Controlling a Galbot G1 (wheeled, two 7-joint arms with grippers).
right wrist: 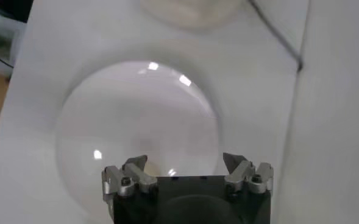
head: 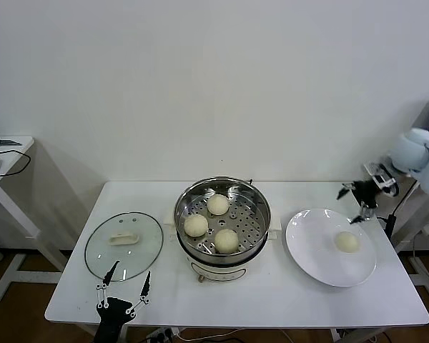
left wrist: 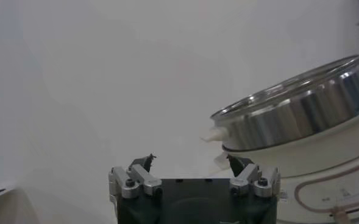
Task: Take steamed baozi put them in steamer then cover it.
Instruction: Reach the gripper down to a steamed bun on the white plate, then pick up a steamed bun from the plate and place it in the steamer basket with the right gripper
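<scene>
White table (head: 272, 300), bare white wall (head: 214, 86)

Both pincers, left pincer (left wrist: 190, 163) and right pincer (right wrist: 185, 161), have black bodies, silver screwed knuckles, dark fingertips.

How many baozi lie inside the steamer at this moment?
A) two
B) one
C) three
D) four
C: in the head view three baozi sit on the perforated tray of the steamer, while a fourth baozi lies on the white plate.
</scene>
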